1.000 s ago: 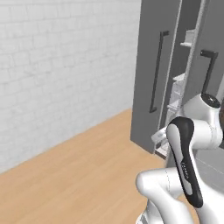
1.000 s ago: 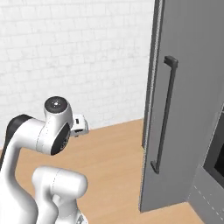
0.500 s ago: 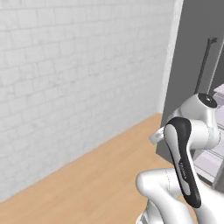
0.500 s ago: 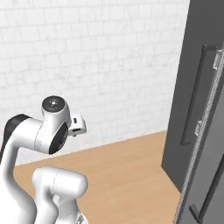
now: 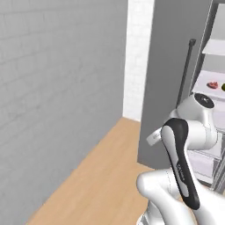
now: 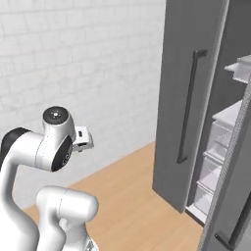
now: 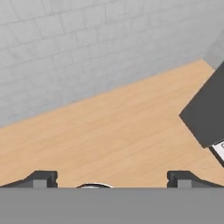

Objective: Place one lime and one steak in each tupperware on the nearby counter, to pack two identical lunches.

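Steak (image 5: 212, 84) — red-pink piece on an open fridge shelf (image 5: 206, 86), a dark lime (image 5: 223, 87) just beside it. Judged soft, limp, slick; pinch across its thick middle. Gripper (image 7: 111, 180) — spread wide, empty, over wooden floor (image 7: 122, 131).

Glossy white rounded arm (image 5: 189, 132); dark joint bands.

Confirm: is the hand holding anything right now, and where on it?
Nothing is held. The hand is open, its two dark fingertips wide apart over the bare light wooden floor.
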